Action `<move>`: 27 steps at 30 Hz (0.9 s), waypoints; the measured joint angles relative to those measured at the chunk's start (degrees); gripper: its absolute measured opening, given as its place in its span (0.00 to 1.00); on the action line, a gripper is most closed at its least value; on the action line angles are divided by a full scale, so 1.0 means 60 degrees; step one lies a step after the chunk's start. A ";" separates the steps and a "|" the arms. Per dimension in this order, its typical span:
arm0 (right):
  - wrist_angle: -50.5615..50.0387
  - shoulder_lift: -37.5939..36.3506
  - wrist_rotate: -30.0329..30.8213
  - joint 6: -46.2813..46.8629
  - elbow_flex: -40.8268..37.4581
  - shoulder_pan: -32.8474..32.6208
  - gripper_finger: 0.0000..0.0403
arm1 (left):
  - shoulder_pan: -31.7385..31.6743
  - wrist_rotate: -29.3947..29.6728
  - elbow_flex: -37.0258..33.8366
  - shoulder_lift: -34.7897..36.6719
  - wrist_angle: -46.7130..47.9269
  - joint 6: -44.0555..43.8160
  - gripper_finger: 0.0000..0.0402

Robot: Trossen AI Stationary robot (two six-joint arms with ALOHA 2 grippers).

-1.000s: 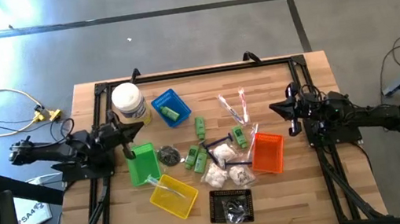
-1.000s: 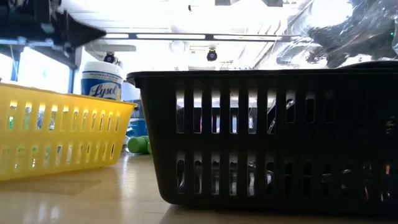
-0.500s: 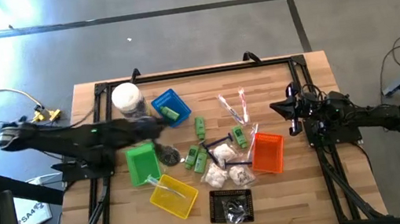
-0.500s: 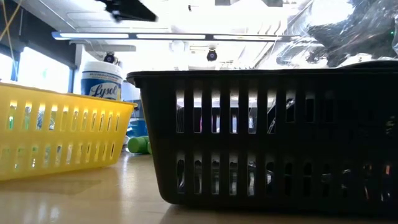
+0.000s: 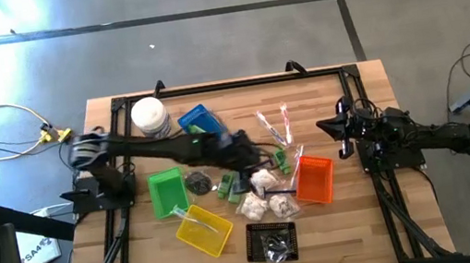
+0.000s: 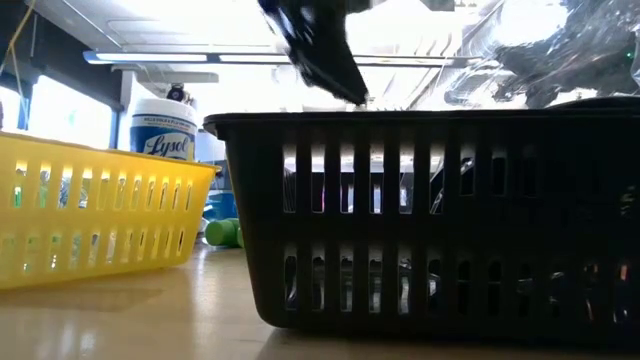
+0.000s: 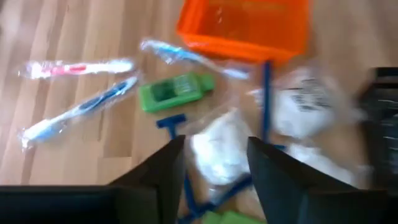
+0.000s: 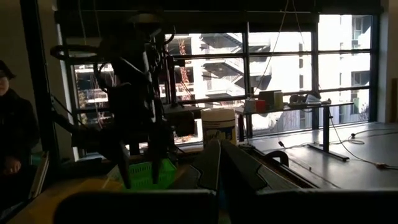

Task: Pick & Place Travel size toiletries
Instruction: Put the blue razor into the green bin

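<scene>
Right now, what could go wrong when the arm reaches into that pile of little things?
The open left gripper hovers over a white packet with a blue razor lying against it, so it might pinch both. The green bottle and wrapped toothbrushes lie close by and could get knocked. The right gripper waits at the table's edge.

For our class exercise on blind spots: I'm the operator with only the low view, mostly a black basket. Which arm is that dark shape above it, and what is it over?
Observer: The left arm. Its left gripper hangs open over a white packet in the loose pile.
Operator: Anything else close by?
Observer: A green bottle lies beside that packet, near the orange basket.
Operator: And the right arm?
Observer: The right gripper waits shut at the table's right edge.
</scene>
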State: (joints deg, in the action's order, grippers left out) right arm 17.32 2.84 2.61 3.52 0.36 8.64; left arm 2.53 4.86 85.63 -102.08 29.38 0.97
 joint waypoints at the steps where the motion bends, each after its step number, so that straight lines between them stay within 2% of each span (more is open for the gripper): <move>1: -0.0003 -0.0002 -0.0003 0.0060 0.0000 0.0000 0.01 | -0.0121 0.0000 0.0202 -0.0320 0.0017 -0.0007 0.44; 7: -0.0139 0.0005 -0.0001 0.0237 0.0000 0.0000 0.01 | -0.0798 -0.0125 0.0681 -0.1505 0.0005 -0.0247 0.52; 12: -0.0342 0.0053 -0.0004 0.0243 0.0000 0.0000 0.01 | -0.1256 -0.1495 0.0741 -0.2042 -0.0273 -0.0978 0.52; 16: -0.0364 0.0078 -0.0004 0.0243 0.0000 0.0000 0.01 | -0.1248 -0.2116 0.0753 -0.2513 -0.0321 -0.1406 0.52; 27: -0.0352 0.0080 0.0006 0.0219 0.0000 0.0000 0.01 | -0.1232 -0.2010 0.0849 -0.2907 -0.0735 -0.1467 0.52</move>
State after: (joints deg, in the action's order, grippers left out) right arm 15.21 3.32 2.65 4.83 0.36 8.64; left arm -4.86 -7.19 90.73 -119.52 24.97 -7.84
